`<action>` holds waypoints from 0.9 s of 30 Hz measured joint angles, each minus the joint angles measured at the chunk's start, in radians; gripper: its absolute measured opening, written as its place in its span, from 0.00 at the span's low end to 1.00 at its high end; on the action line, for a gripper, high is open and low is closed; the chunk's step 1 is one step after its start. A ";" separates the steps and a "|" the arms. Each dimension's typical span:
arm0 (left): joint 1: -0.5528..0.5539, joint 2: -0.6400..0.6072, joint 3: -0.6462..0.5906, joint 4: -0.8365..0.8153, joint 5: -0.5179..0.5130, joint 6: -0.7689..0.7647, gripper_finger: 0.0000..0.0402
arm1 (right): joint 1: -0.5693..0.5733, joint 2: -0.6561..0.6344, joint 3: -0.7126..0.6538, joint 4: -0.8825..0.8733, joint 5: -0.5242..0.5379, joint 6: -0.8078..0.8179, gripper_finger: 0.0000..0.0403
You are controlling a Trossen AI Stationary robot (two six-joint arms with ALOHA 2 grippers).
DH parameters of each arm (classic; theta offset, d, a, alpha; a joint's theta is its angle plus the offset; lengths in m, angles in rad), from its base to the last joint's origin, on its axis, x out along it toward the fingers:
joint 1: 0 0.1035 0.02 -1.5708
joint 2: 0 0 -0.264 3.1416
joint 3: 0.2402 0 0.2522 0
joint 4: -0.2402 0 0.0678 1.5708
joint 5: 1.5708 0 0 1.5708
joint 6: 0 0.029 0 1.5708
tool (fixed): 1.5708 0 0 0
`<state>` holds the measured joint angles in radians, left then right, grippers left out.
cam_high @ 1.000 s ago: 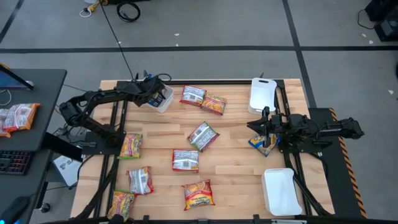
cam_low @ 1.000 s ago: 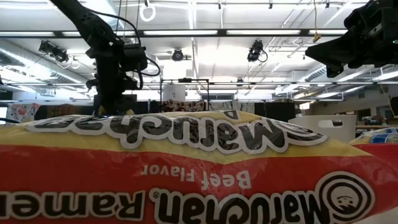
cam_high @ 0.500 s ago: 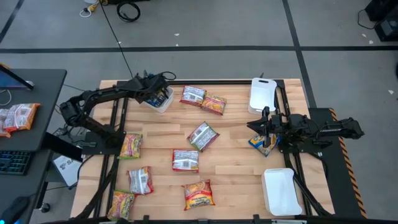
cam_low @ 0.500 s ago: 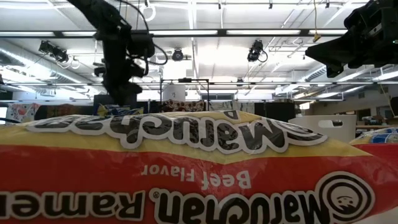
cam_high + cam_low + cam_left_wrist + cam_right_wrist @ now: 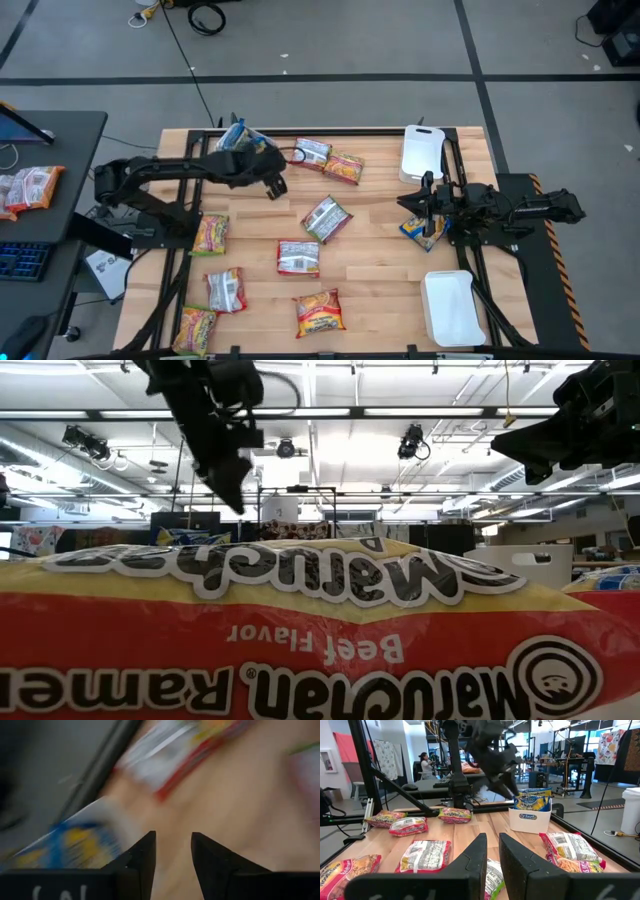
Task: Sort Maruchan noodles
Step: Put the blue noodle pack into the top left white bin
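Swinging away from the white tub at the upper left of the bench, my left claw is now hanging over bare wood just right of it, fingers slightly parted and holding nothing. A blue packet is standing up in that tub. My right claw is sitting at the right of the frame where it was a second ago, directly over another blue packet; I am seeing only a narrow gap between its fingers and nothing held.

Loose packets are lying all over: a silver one and an orange one near the top, silver ones at centre and just below, an orange one at the bottom, green ones and another silver down the left.

I am judging the main risk to be the left arm sweeping low and knocking the tub, which could tip the upright packet out. Crinkly film may also slip from a pinch.

White trays on the right are sitting close to the right arm, limiting its room.
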<state>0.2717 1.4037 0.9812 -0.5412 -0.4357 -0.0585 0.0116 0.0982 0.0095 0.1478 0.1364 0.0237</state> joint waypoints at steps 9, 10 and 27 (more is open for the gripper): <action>-0.115 -0.275 -0.260 0.467 0.271 0.064 0.32 | 0.000 0.000 0.000 0.000 0.000 0.000 0.14; -0.139 -0.303 -0.275 0.504 0.279 0.054 0.32 | 0.000 0.000 0.000 0.000 0.000 0.000 0.14; -0.640 -0.351 -0.312 0.678 0.341 -0.010 0.32 | 0.000 0.000 0.000 0.000 0.000 0.000 0.14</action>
<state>-0.3680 1.0530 0.6693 0.1368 -0.0945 -0.0683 0.0115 0.0980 0.0093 0.1481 0.1364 0.0237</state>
